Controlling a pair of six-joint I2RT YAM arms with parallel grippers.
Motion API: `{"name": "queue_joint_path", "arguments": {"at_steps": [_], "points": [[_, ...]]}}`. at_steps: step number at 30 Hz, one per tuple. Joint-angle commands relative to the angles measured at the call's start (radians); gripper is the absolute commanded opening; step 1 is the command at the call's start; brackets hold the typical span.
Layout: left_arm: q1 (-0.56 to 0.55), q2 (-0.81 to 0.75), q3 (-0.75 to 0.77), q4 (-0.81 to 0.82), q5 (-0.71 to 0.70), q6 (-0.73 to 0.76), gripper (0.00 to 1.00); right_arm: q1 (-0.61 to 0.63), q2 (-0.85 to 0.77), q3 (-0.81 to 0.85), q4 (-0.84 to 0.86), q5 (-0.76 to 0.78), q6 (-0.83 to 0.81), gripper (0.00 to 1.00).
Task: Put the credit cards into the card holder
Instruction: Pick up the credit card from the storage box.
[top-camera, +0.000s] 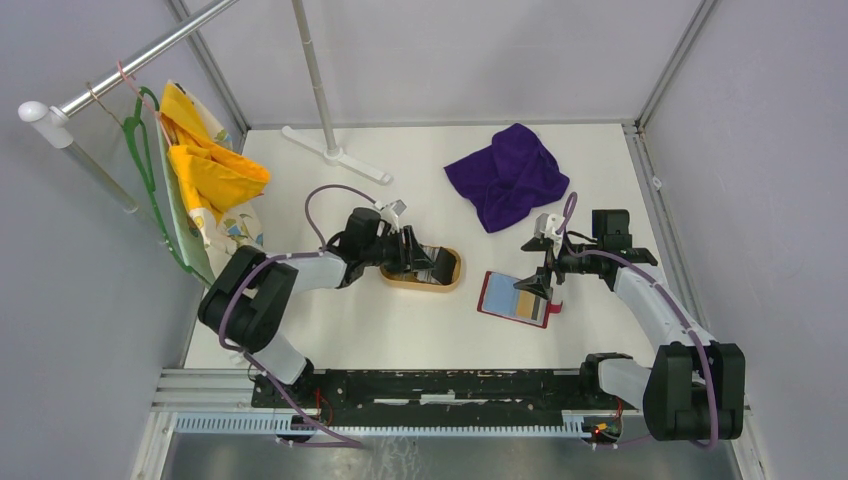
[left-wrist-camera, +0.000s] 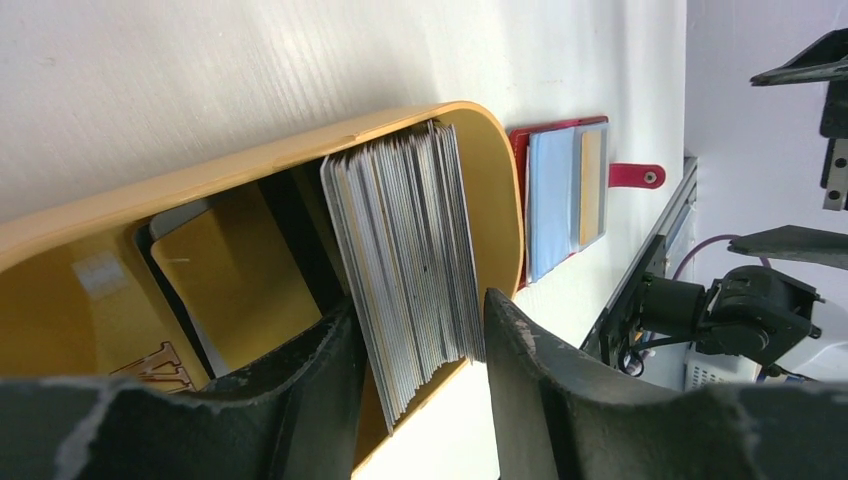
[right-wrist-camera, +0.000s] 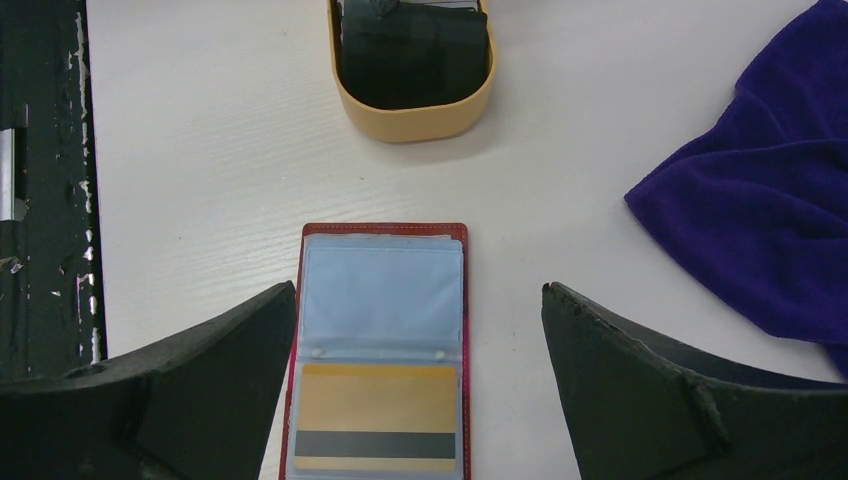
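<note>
- Credit cards (left-wrist-camera: 410, 260): stack standing on edge in the wooden tray (left-wrist-camera: 200, 185) mid-table, between the left gripper's (left-wrist-camera: 415, 350) fingers.
- Brown lettering (left-wrist-camera: 160, 365) in the tray: cut off, unreadable.
- Card holder (right-wrist-camera: 380, 290): open flat right of the tray, snap tab (left-wrist-camera: 640, 176) toward the right edge, 1 gold card (right-wrist-camera: 378, 415) sleeved.
- Right gripper (right-wrist-camera: 420, 300): released, spread wide above it.

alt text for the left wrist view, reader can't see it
The left gripper straddles a thick stack of credit cards standing on edge in a tan oval tray. Beyond it, the red card holder lies open on the white table.
</note>
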Motion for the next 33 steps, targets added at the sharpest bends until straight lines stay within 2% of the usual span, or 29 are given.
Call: {"name": "queue_joint_path", "arguments": {"at_steps": [1,22,33], "points": [[0.020,-0.064,-0.001,0.035,0.057,-0.044,0.50,-0.005,-0.022,0.000,0.023,-0.020,0.005,0.98],[0.067,-0.090,-0.010,-0.078,-0.003,0.030,0.48,-0.004,-0.028,-0.002,0.024,-0.023,0.005,0.98],[0.075,-0.118,-0.006,-0.158,-0.090,0.073,0.44,-0.003,-0.029,-0.002,0.023,-0.026,0.005,0.98]]}}
